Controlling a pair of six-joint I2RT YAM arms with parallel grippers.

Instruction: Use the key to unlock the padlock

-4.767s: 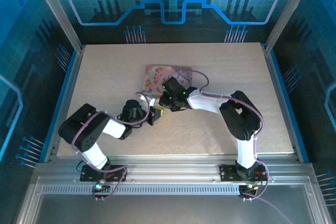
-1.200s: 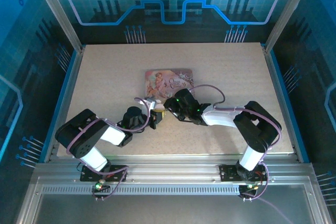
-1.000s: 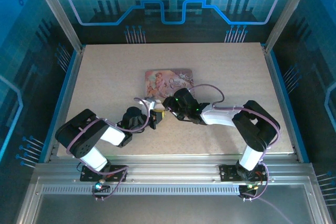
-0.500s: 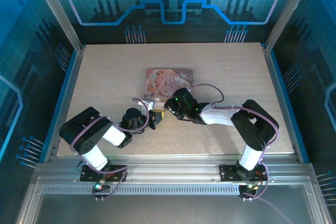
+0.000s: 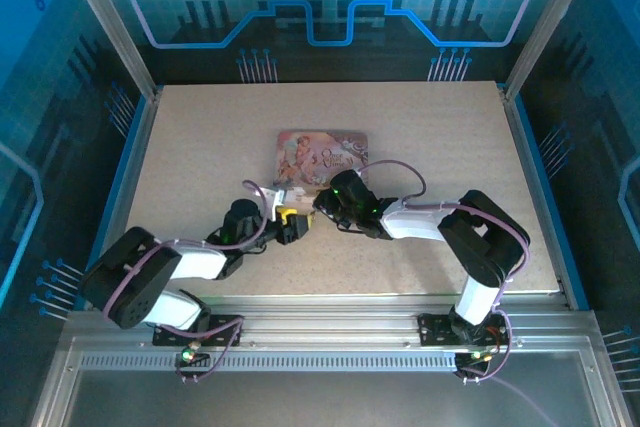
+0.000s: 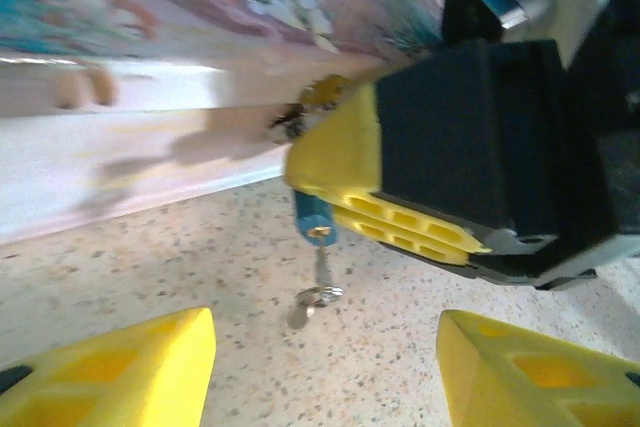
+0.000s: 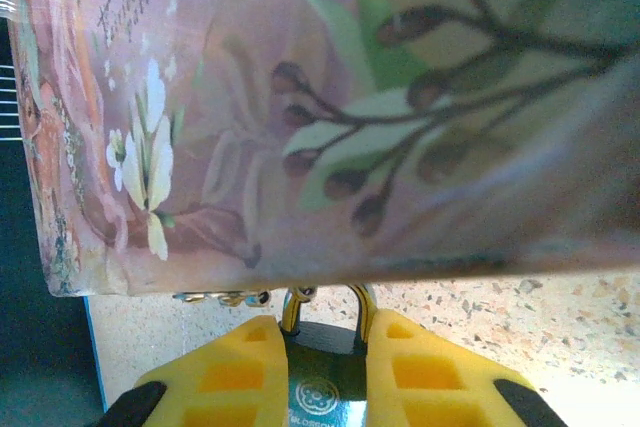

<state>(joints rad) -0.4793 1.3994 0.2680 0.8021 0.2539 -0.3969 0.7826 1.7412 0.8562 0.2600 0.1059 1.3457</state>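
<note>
Once L gripper let go: its yellow fingers, pinched together a sec before, stood spread w/ nothing between them; L arm had also pulled back a bit toward its base in top view.
R gripper: had closed down over that same sec; now pressed on padlock, one finger each side of the body.
Loose key: thin, silvery, hanging straight down from the bluish, brassy-tipped underside of the lock; small ring at its lower end, near or on table; looked seated in keyway, clear of both L fingers.
Meaning for task: prob. a hand-off pt. The key was no longer held, so either the turn was done or the grip was given up; couldn't tell which. Next likely = testing the shackle.
Padlock look: small dark body, round logo on face, both shackle legs seemed sunk in body; unlocked or not, unclear.
Where: at near edge of pink tin, touching or just beside its side wall, mid-table btw the grippers.
</note>
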